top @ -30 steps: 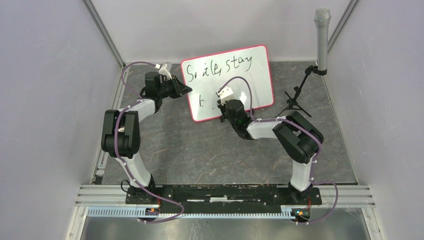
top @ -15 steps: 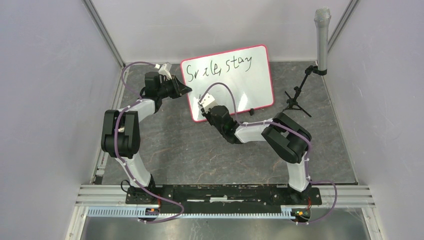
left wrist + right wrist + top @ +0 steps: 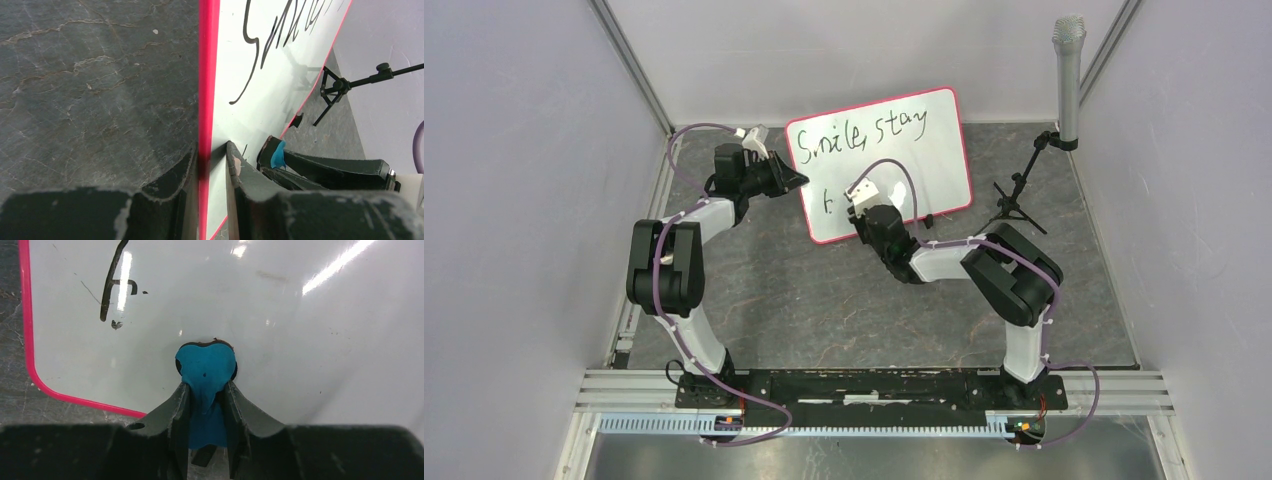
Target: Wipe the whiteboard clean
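The whiteboard (image 3: pixel 904 160) stands tilted at the back of the table, glossy white with a pink-red frame. Black handwriting runs along its top, and a short mark (image 3: pixel 112 287) remains at lower left. My left gripper (image 3: pixel 796 180) is shut on the board's left edge (image 3: pixel 207 100), one finger each side. My right gripper (image 3: pixel 861 205) is shut on the blue eraser (image 3: pixel 206 367), which presses against the board's lower part, right of the remaining mark. The eraser also shows in the left wrist view (image 3: pixel 278 155).
A microphone (image 3: pixel 1068 70) on a small black tripod stand (image 3: pixel 1016 205) stands right of the board. Grey walls close in the dark stone-patterned table (image 3: pixel 824 300) on three sides.
My right gripper with the eraser swept left along the board's lower part, then came back a little to the right. The left gripper has held still.
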`<state>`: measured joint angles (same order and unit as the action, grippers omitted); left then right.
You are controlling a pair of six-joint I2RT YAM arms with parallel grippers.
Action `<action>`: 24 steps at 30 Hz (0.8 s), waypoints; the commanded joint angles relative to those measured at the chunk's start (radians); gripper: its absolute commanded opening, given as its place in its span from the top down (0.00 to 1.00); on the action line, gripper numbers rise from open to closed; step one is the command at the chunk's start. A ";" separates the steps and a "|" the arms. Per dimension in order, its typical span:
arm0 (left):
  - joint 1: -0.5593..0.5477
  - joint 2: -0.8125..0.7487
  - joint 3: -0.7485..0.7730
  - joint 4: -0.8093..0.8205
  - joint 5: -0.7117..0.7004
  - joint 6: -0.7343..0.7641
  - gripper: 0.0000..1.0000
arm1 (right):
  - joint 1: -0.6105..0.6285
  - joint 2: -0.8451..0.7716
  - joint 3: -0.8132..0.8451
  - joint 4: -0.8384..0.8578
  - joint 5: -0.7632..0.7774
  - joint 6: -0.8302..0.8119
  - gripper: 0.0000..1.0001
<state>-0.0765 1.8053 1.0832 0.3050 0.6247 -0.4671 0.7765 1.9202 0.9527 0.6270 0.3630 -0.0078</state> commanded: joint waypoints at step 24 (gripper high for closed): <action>0.007 -0.044 0.014 -0.015 -0.043 0.039 0.98 | -0.025 0.095 0.268 -0.181 0.166 -0.031 1.00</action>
<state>-0.0734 1.8053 1.0832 0.3080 0.6033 -0.4671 0.8471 2.0483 1.2629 0.4652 0.3962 -0.0296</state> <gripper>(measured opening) 0.283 0.313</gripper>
